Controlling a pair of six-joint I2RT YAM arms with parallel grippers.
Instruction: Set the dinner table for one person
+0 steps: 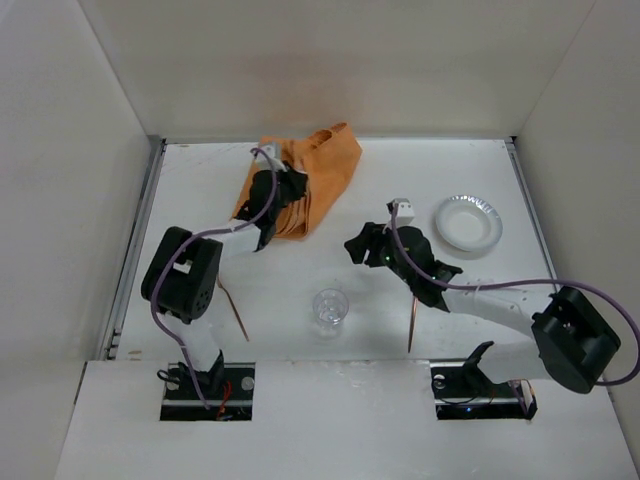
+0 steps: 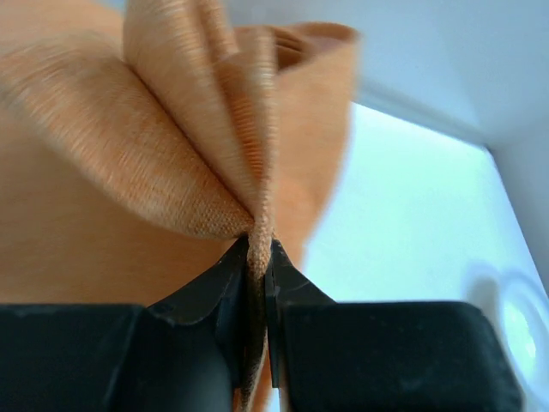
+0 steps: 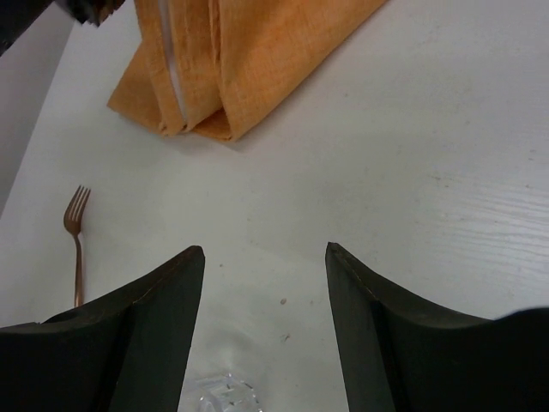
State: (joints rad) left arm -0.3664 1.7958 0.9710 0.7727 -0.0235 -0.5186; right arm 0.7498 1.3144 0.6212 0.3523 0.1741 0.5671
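Observation:
The dinner table (image 1: 200,190) is a large matte-white surface with metal rails at its sides. An orange cloth mat (image 1: 318,172) lies crumpled and folded at the far middle. My left gripper (image 1: 283,193) is shut on a bunched fold of the mat; the left wrist view shows the fold (image 2: 197,137) pinched between the jaws of the left gripper (image 2: 260,249) and lifted. My right gripper (image 1: 362,246) is open and empty, hovering over bare table between the mat and a clear glass (image 1: 329,308). In the right wrist view the right gripper (image 3: 264,253) faces the mat (image 3: 249,60).
A silver-rimmed white plate (image 1: 467,222) sits at the right, also blurred in the left wrist view (image 2: 525,322). A copper fork (image 1: 236,312) lies near left, seen in the right wrist view (image 3: 77,232). Another copper utensil (image 1: 412,325) lies near right. The glass is clear of the right gripper.

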